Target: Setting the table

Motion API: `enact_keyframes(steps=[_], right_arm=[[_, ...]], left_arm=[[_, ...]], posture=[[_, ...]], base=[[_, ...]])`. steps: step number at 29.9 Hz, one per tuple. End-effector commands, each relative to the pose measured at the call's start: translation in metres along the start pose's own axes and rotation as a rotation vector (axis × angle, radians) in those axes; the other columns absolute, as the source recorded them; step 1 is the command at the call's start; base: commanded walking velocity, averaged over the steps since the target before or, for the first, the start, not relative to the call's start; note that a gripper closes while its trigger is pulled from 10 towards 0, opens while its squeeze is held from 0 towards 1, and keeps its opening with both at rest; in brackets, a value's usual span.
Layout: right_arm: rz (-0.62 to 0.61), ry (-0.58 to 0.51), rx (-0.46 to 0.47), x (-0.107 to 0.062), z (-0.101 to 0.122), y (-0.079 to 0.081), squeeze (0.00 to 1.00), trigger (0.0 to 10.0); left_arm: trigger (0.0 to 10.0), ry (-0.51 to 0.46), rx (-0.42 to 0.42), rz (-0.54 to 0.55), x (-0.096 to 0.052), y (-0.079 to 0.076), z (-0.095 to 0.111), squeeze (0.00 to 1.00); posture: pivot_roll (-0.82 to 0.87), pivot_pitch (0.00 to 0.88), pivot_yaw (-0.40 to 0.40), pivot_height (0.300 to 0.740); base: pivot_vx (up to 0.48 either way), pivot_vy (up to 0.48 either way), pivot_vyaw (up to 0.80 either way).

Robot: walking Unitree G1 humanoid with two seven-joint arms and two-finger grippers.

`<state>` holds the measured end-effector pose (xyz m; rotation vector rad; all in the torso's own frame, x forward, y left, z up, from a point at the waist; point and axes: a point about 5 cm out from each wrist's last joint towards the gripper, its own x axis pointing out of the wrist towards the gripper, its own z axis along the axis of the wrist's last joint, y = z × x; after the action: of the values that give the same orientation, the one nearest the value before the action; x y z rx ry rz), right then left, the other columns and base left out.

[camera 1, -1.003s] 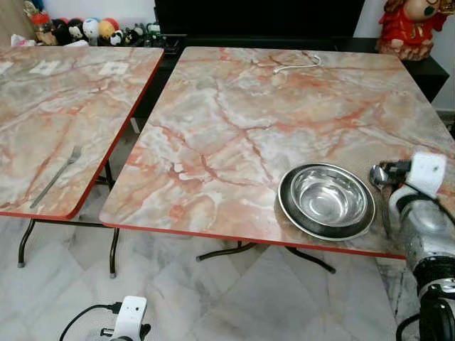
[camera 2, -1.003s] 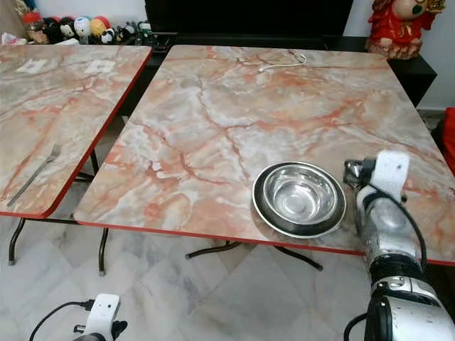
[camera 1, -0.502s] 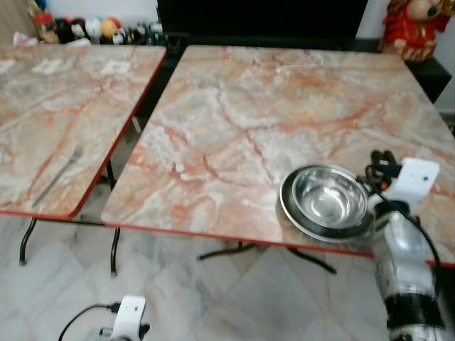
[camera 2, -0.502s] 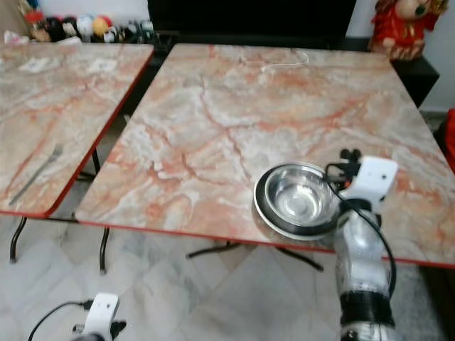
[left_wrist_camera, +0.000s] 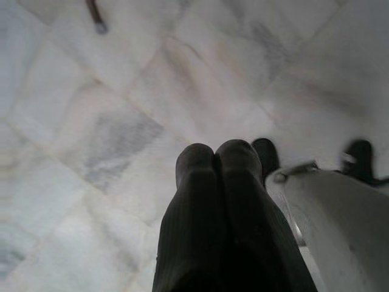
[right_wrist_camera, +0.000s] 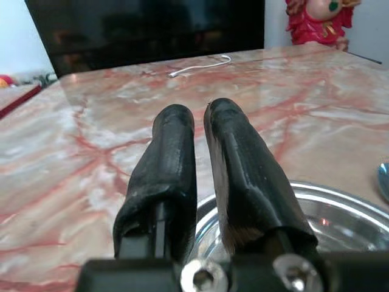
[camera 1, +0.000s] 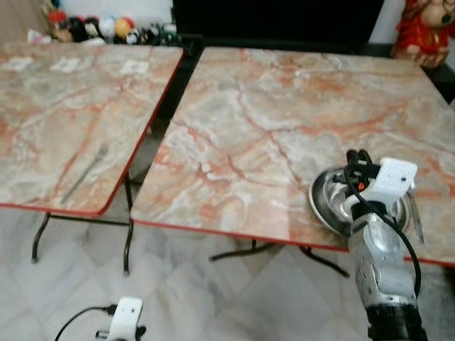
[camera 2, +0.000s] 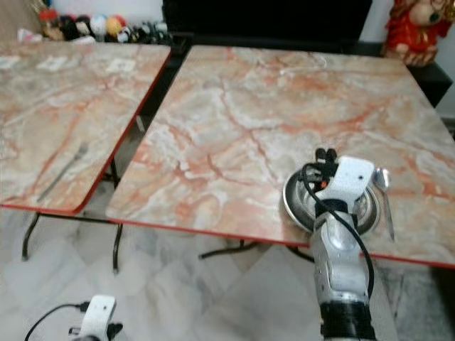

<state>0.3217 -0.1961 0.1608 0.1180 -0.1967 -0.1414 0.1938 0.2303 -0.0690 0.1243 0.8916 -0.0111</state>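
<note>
A steel bowl (camera 2: 302, 206) sits in a dark plate near the front edge of the right marble table (camera 2: 234, 135). A spoon (camera 2: 384, 192) lies just right of the bowl, handle toward the table edge. My right gripper (camera 2: 325, 155) hovers over the bowl's near rim, fingers pointing across the table. In the right wrist view its fingers (right_wrist_camera: 176, 140) stand almost together, holding nothing, with the bowl (right_wrist_camera: 340, 213) below them. A fork (camera 1: 84, 174) lies on the left table (camera 1: 50, 114). My left gripper (left_wrist_camera: 216, 149) hangs shut over the floor.
A white cable (camera 2: 302, 65) lies at the far side of the right table. A gap with folding legs separates the two tables. Small toys (camera 2: 92, 27), a black cabinet (camera 2: 263, 21) and a red figurine (camera 2: 412, 28) line the back. Marble floor (camera 1: 213, 298) lies below.
The view has shifted, so both tables now sit further right in the picture. My right arm swung left from beside the spoon to over the bowl; the spoon stays on the table.
</note>
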Motion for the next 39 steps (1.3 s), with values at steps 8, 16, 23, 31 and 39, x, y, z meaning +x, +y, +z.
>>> enact_keyframes(steps=[8, 16, 23, 31, 39], right_arm=[[-0.009, 0.038, 0.019, -0.006, -0.004, 0.009, 0.0, 10.0], [-0.024, 0.056, 0.029, -0.009, -0.006, 0.011, 0.0, 10.0], [-0.024, 0.06, 0.028, -0.009, -0.006, 0.012, 0.0, 10.0], [-0.035, 0.068, 0.017, -0.009, -0.006, 0.011, 0.0, 10.0], [-0.046, 0.078, 0.011, -0.007, -0.006, 0.01, 0.0, 10.0]], left_arm=[[10.0, 0.039, -0.011, -0.007, -0.002, -0.004, -0.011, 0.0], [10.0, 0.042, -0.012, -0.009, -0.002, -0.005, -0.014, 0.0], [10.0, 0.043, -0.012, -0.01, -0.002, -0.005, -0.015, 0.0], [10.0, 0.044, -0.008, -0.011, -0.003, -0.005, -0.016, 0.0], [10.0, 0.033, -0.022, -0.002, -0.002, -0.004, -0.013, 0.0]], posture=[[0.03, 0.018, -0.004, 0.74], [0.03, 0.0, -0.007, 0.74], [0.03, 0.0, -0.007, 0.74], [0.04, 0.0, -0.006, 0.74], [0.04, 0.043, -0.007, 0.74]], base=[[0.0, 0.48, 0.0], [0.0, 0.48, 0.0], [0.0, 0.48, 0.0], [0.0, 0.48, 0.0], [0.0, 0.48, 0.0]])
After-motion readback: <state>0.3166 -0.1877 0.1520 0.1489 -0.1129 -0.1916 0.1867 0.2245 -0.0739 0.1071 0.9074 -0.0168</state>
